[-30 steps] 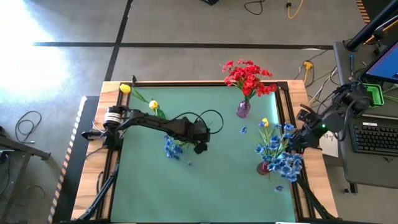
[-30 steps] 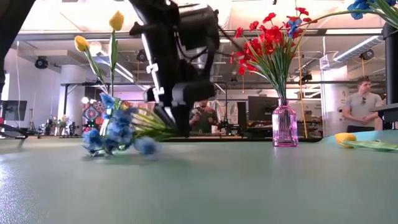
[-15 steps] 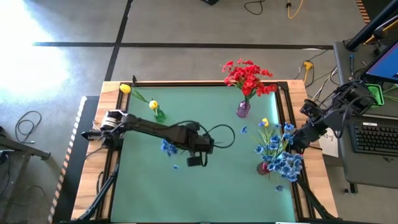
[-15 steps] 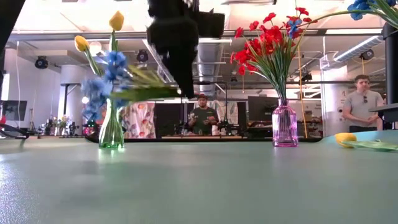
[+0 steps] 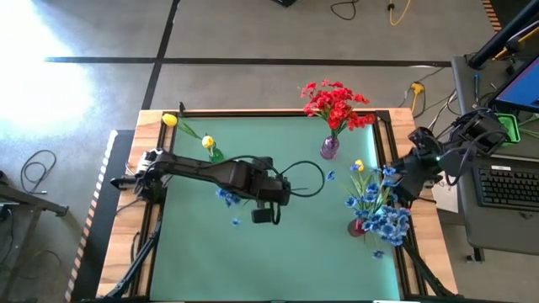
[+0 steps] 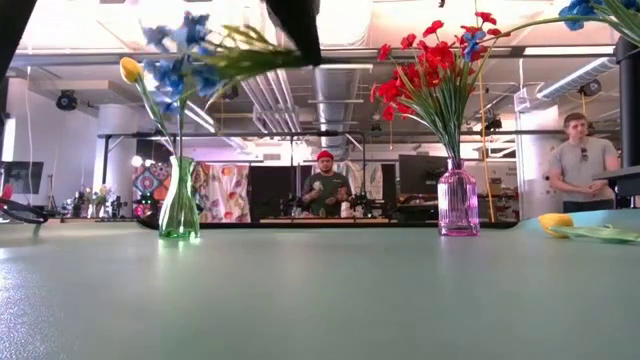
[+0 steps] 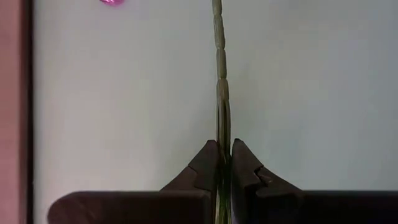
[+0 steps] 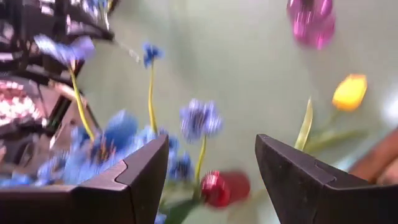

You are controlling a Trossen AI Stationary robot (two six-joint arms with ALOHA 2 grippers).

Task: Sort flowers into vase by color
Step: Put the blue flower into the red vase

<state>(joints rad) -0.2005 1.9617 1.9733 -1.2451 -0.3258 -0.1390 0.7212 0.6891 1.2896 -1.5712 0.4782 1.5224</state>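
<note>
My left gripper (image 6: 298, 30) is shut on a blue flower (image 6: 178, 58), high over the middle of the green table (image 5: 295, 244). The blue blooms (image 5: 226, 198) stick out toward the table's left. A green vase (image 6: 180, 200) with yellow flowers (image 5: 170, 120) stands at the far left, and a purple vase (image 6: 457, 200) with red flowers (image 5: 337, 101) at the far middle. A red vase (image 8: 224, 186) with blue flowers (image 5: 379, 206) stands at the right. My right gripper (image 8: 211, 149) hangs open above it. One yellow flower (image 5: 360, 166) lies on the table near it. My left gripper pinches the flower's thin green stem (image 7: 222, 146) between its two fingers. The fingers (image 7: 208, 163) slant down from above. The flower hangs clear of the table, nearly level, with its blooms and leaves (image 6: 245, 60) to one side of the fingers and the bare stem end (image 7: 217, 37) to the other.
In the high view, the held flower's blue blooms show under the left arm, and a bloom from the red vase shows near the purple vase. A wooden rim (image 5: 152, 118) frames the table. In the low view, people stand in the room behind.
My left gripper has risen from the table and drifted a little toward the right edge, staying shut on the stem and rolling about its own line. The blue flower has been lifted clear of the table and now lies nearly level, high up. My right arm's wrist has turned slightly.
</note>
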